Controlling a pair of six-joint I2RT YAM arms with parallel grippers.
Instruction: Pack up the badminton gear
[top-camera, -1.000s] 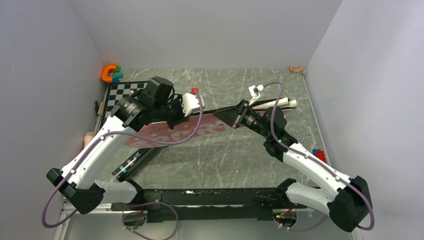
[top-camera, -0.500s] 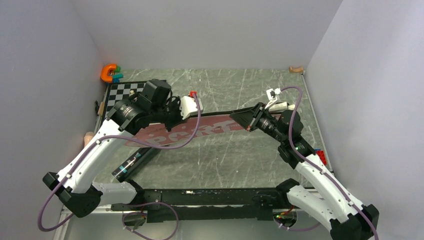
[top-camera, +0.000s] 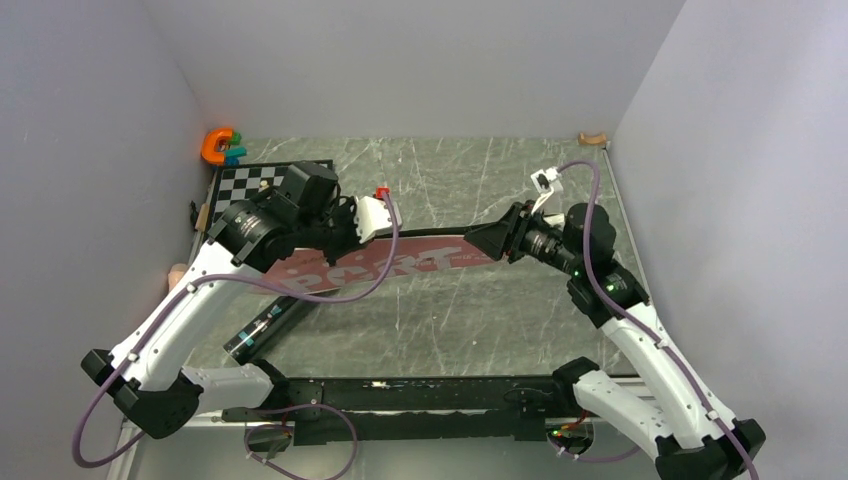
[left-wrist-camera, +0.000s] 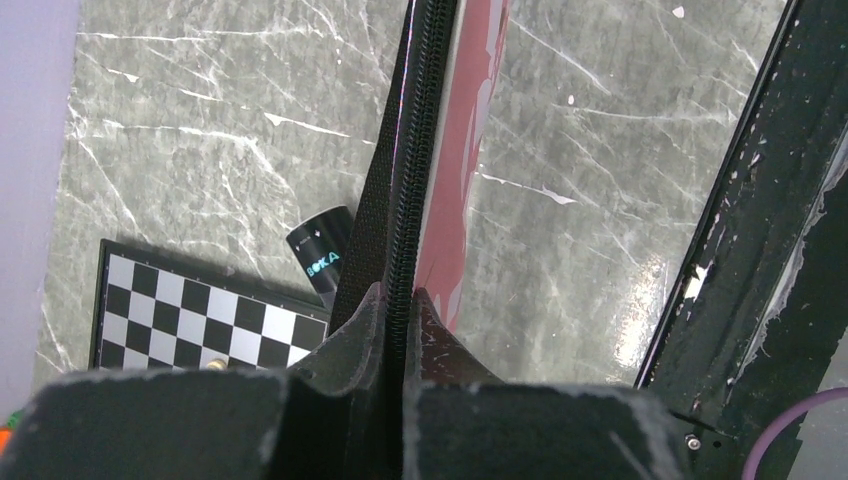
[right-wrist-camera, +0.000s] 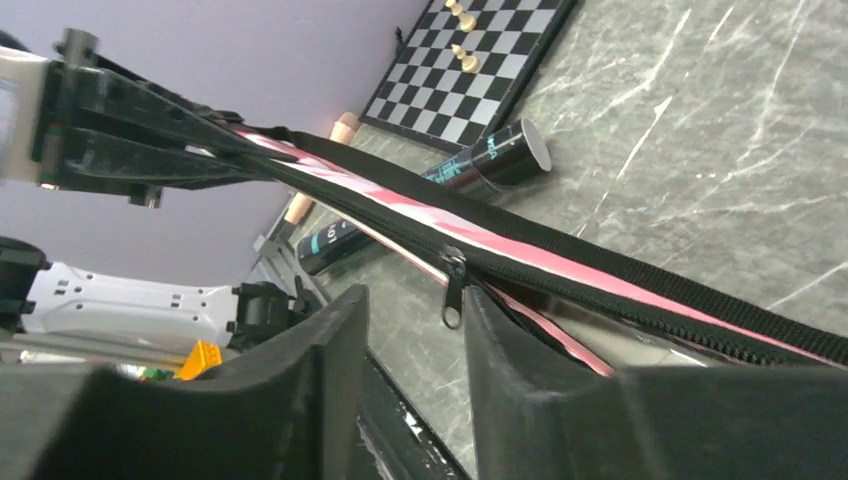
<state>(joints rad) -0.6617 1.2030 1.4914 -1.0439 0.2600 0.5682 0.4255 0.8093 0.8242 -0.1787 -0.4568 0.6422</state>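
Pink bag (top-camera: 400, 262) part-zipped, left gripper (left-wrist-camera: 400, 300) pinching its edge, right gripper (right-wrist-camera: 415, 310) spread round its pull (right-wrist-camera: 453, 295); black tube (right-wrist-camera: 480, 165) beneath it unpacked

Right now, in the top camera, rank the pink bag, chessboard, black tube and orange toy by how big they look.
1. pink bag
2. chessboard, though the left arm hides part of it
3. black tube, also partly hidden
4. orange toy
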